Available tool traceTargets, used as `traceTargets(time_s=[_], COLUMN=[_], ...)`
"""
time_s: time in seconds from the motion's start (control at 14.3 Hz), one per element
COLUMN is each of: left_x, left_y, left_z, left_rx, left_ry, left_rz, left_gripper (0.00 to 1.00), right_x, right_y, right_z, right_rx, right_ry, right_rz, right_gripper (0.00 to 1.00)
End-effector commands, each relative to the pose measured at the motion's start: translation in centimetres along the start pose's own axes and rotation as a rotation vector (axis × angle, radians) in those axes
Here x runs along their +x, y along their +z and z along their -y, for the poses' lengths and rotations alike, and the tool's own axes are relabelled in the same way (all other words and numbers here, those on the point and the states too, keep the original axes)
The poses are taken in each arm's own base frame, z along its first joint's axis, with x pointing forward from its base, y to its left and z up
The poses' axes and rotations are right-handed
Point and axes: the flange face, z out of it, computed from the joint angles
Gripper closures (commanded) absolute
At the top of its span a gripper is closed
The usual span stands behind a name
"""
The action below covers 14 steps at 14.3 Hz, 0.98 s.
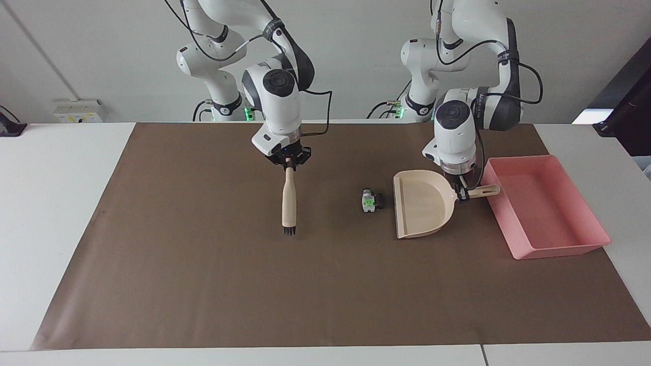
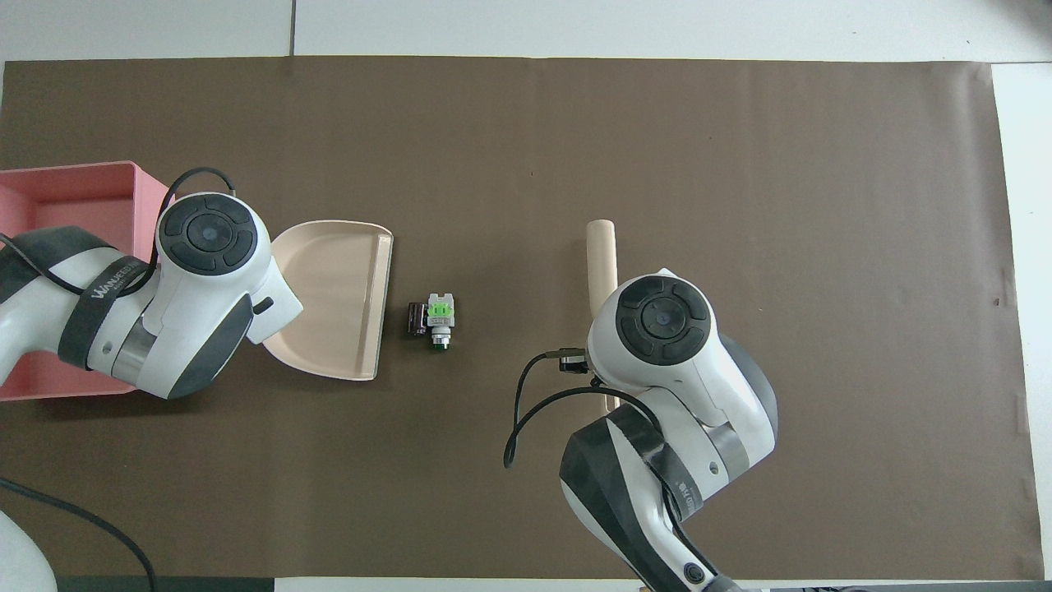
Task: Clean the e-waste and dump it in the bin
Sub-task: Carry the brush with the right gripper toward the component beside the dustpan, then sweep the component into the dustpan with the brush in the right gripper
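The e-waste lies mid-mat: a white-grey scrap with a green part [image 1: 367, 201] [image 2: 440, 312] and a small black block [image 1: 379, 201] [image 2: 417, 319] touching it. My left gripper [image 1: 462, 193] is shut on the handle of the beige dustpan [image 1: 419, 206] [image 2: 337, 296]. The pan's open lip faces the scraps across a small gap. My right gripper [image 1: 288, 161] is shut on the handle of a beige brush [image 1: 289, 201] [image 2: 601, 255], which hangs bristles down over the mat on the scraps' right-arm side. The pink bin [image 1: 544, 216] [image 2: 74, 177] stands beside the dustpan's handle at the left arm's end.
A brown mat [image 1: 203, 284] [image 2: 740, 164] covers most of the white table [image 1: 51, 203]. The left arm's wrist covers part of the bin in the overhead view.
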Motion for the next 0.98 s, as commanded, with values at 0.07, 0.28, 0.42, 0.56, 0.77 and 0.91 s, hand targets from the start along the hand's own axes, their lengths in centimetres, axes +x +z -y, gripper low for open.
traceTargets(time_s=[0.07, 0.28, 0.42, 0.56, 0.77, 0.91], left_x=[1.4, 2.7, 2.7, 2.8, 3.8, 3.8], left_y=[0.3, 0.7, 0.7, 1.0, 1.2, 1.3], left_z=[-0.4, -0.7, -0.7, -1.0, -1.8, -2.0], left_rx=[-0.025, -0.049, -0.051, -0.057, -0.042, -0.043], left_ry=[-0.002, -0.017, -0.025, -0.026, -0.003, -0.001], left_rz=[0.05, 0.064, 0.065, 0.068, 0.091, 0.091], left_gripper=[1.0, 1.0, 1.0, 1.0, 1.0, 1.0], right_x=[0.8, 0.6, -1.3, -2.5, -5.0, -5.6], right_y=[3.7, 2.7, 3.3, 3.8, 4.6, 5.3], right_z=[9.9, 13.4, 15.7, 17.1, 19.8, 21.7], right_rx=[-0.018, 0.022, 0.073, 0.097, 0.147, 0.263], right_ry=[0.046, 0.063, 0.049, 0.042, 0.019, 0.058], right_rz=[0.003, -0.007, 0.009, 0.022, 0.034, 0.049], right_gripper=[1.0, 1.0, 1.0, 1.0, 1.0, 1.0])
